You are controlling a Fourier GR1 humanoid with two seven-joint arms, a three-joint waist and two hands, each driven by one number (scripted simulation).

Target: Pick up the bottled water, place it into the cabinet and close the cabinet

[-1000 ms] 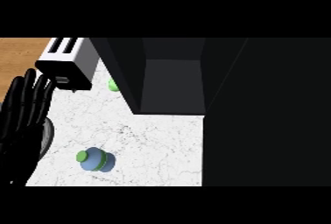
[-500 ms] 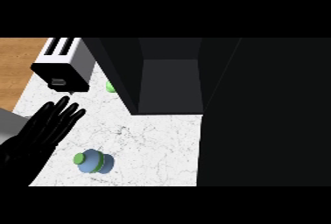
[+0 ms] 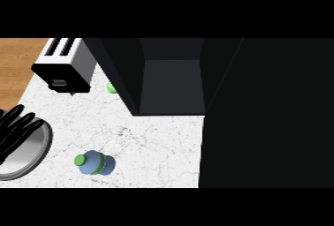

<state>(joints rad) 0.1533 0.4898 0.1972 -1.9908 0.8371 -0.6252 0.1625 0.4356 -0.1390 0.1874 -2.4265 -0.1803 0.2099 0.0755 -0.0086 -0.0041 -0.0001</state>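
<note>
Black fills the right of the head view: the cabinet [image 3: 171,84] stands open, its dark inside facing down onto the marble counter [image 3: 157,137], and a broad dark panel, likely its door [image 3: 267,114], covers everything to the right. A toaster [image 3: 62,66] sits at the counter's far left corner, with a small green thing [image 3: 111,88] between it and the cabinet. A metal plate [image 3: 29,156] lies at the left edge. The bottle [image 3: 95,163] stands on the counter, near the plate and apart from it, well short of the cabinet.

Judging from this, the pick-up is not yet done; next a hand must come to the bottle and close round it.

Over the plate's rim the left hand [image 3: 14,132] shows only as straight, spread fingers, holding nothing. No right hand shows.
</note>
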